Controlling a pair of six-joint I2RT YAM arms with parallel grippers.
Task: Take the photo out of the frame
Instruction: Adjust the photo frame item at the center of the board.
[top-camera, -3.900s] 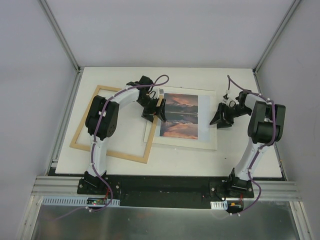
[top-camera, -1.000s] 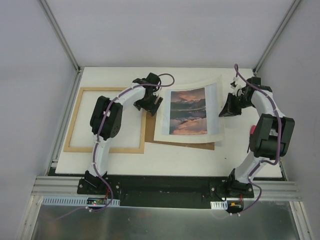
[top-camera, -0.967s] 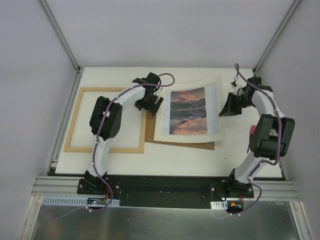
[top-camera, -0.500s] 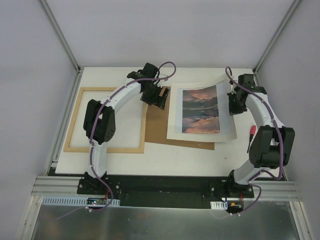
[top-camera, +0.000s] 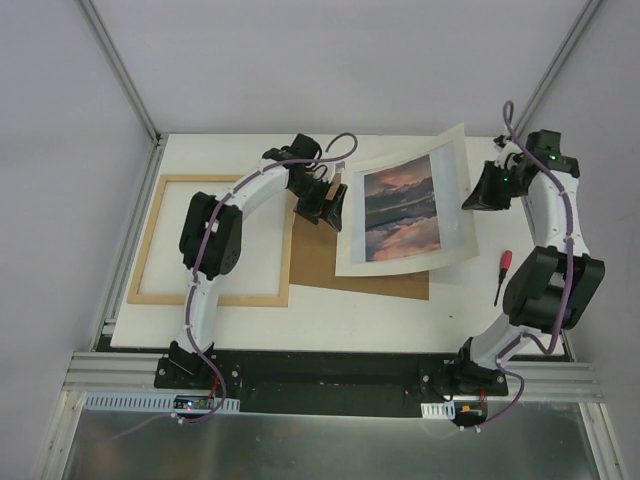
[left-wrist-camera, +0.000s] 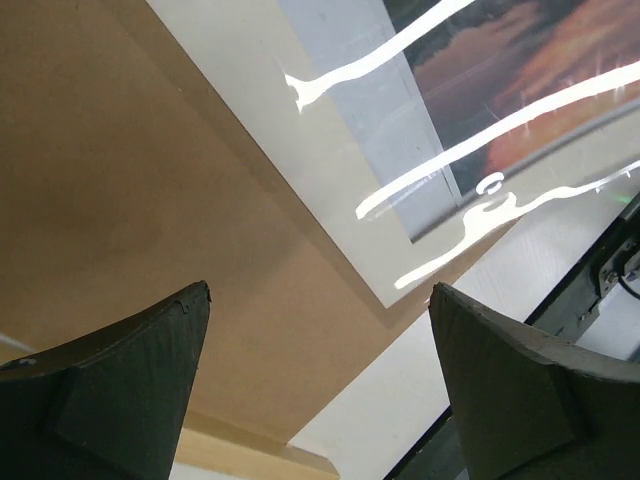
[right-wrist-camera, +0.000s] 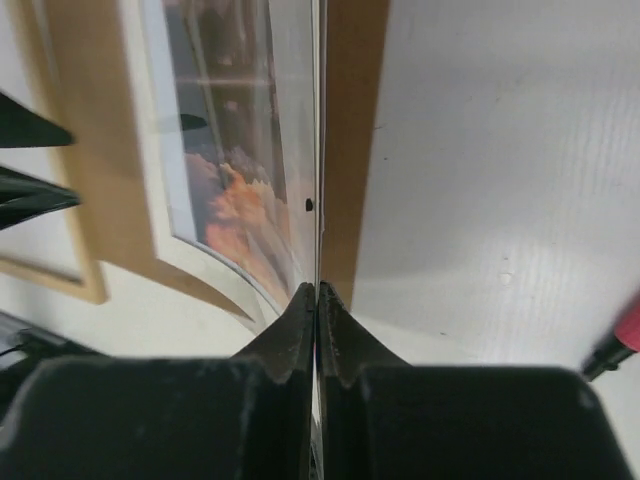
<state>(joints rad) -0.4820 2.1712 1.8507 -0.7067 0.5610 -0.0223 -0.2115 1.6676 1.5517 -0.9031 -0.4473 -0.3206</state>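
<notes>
— What's just changed?
— Starting nearest the bases: the frame (top-camera: 143, 262) lies flat just left of the board (top-camera: 312, 262), where it was half a second ago, with no photo in it; the photo (top-camera: 405, 210) sits over the board; its right edge has risen further off the board since then, while its left edge stays low, on the board or just above it; the right gripper (top-camera: 480, 190) has climbed up and out past the board's right edge, pinched tight on that raised edge; the left gripper (top-camera: 325, 207) has come in over the board's far-left part, just beside the photo's left edge, jaws spread wide with nothing between them.
— So for the task?
— I'd judge the photo already out of the frame; what's left is carrying it clear and laying it down.
— Which way does it point?
— Picture side up and tilted leftward, the sheet bowed; long axis running from the board's near edge toward its far edge, leaning a little right; the sky end looks to be the far one.
</notes>
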